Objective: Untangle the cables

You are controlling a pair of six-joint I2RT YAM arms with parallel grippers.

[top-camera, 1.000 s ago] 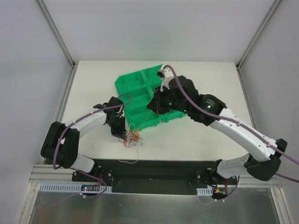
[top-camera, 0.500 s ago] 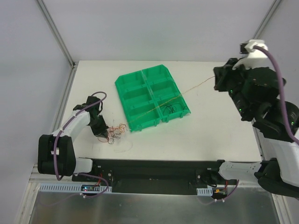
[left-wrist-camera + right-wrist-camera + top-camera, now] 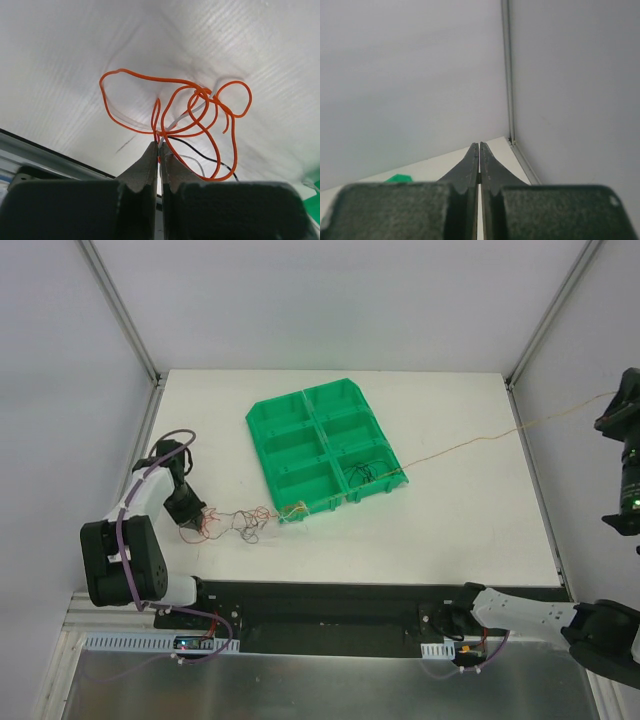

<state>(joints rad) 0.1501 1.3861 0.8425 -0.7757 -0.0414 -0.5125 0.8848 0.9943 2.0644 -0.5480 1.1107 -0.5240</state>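
The cables [image 3: 245,519] are a curly little knot on the table [image 3: 450,530], just near-left of the green tray [image 3: 262,420]. One yellowish strand [image 3: 470,445] is stretched taut over the tray's near edge, off to the far right. They're hair-thin, weightless and springy, so we'd guess they snag and snap easily. Better to pull gently on single ends, not the clump.

The left gripper [image 3: 159,146] is clamped tight on the orange loops at the knot's left end. The right gripper [image 3: 479,147] has its jaws pressed together. The strand runs right up to it, so we reckon it's pinched, though its own camera doesn't show the wire. A few black wires [image 3: 365,472] sit in the tray's near-right compartment.
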